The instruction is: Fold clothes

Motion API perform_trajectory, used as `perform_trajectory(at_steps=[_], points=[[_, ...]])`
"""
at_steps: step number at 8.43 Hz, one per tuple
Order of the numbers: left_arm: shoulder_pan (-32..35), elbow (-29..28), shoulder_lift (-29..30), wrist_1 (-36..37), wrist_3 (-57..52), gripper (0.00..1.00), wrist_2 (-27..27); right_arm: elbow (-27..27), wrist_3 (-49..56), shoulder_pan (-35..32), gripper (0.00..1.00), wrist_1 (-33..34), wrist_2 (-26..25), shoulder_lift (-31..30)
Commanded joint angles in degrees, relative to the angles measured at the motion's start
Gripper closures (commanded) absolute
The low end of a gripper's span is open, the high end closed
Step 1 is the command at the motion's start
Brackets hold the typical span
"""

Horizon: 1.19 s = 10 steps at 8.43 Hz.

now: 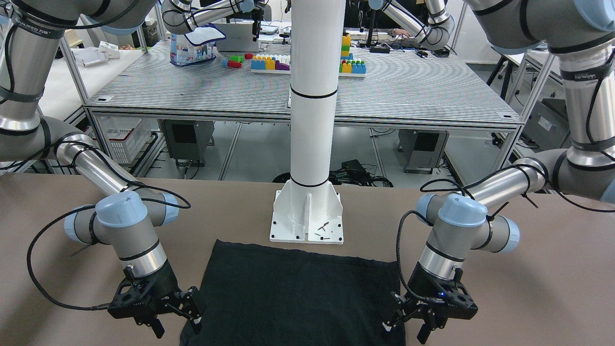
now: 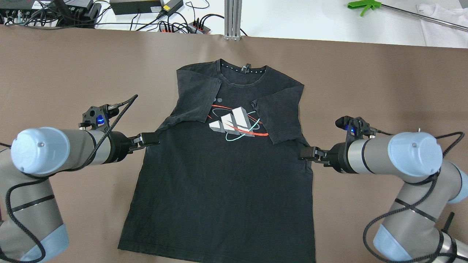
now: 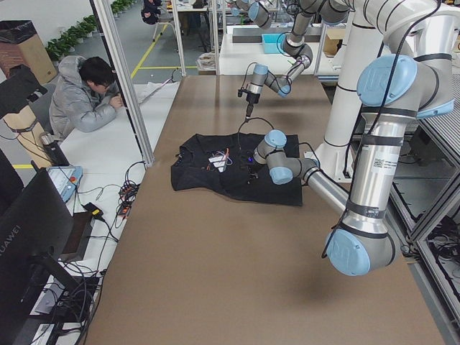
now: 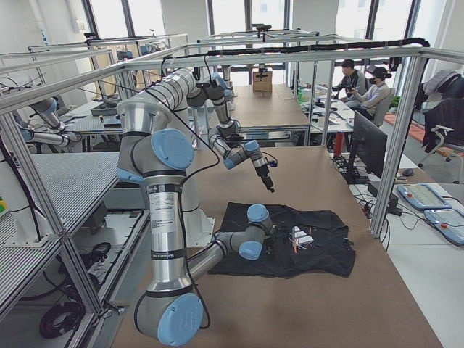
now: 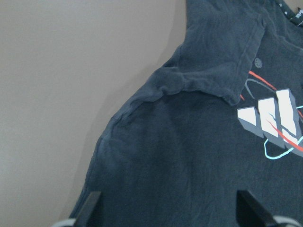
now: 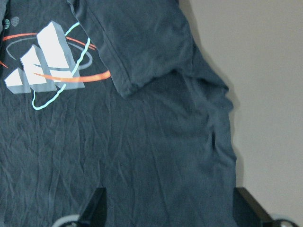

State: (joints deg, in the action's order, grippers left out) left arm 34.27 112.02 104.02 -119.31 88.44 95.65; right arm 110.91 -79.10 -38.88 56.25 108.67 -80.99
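The black fabric T-shirt with the striped chest logo lies flat and face up in the middle of the brown counter. Both short sleeves are already tucked inward over the chest, squared up for a lengthwise fold, I'd say. The left hand is at its left side edge just below the sleeve. The right hand mirrors it on the opposite edge. Both have their fingers spread apart and grip nothing.

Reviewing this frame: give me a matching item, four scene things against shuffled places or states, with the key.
1. black fabric T-shirt with printed logo
2. left end effector
3. right end effector
4. green plastic tool handle

a. open, at the shirt's edge, overhead view's right
b. on the white surface beyond the brown table
c. flat, both sleeves folded inward
d. open, at the shirt's edge, overhead view's left

Pairs: 1-c, 2-d, 3-a, 4-b
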Motion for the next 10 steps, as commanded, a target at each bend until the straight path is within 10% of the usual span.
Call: perform_trajectory(at_steps=[1, 5, 10], points=[[-3.94, 1.71, -7.23, -9.06, 3.57, 0.01, -2.4, 4.31, -17.46, 9.14, 0.06, -3.33, -0.47, -5.13], [-4.73, 1.98, -7.61, -9.19, 2.97, 0.01, -3.37, 3.96, -18.19, 20.59, 0.06, -16.75, -5.75, -15.58], [-4.73, 1.54, -7.78, -9.01, 2.79, 0.01, -4.25, 3.79, -18.28, 30.43, 0.06, -16.52, -12.24, -15.87]])
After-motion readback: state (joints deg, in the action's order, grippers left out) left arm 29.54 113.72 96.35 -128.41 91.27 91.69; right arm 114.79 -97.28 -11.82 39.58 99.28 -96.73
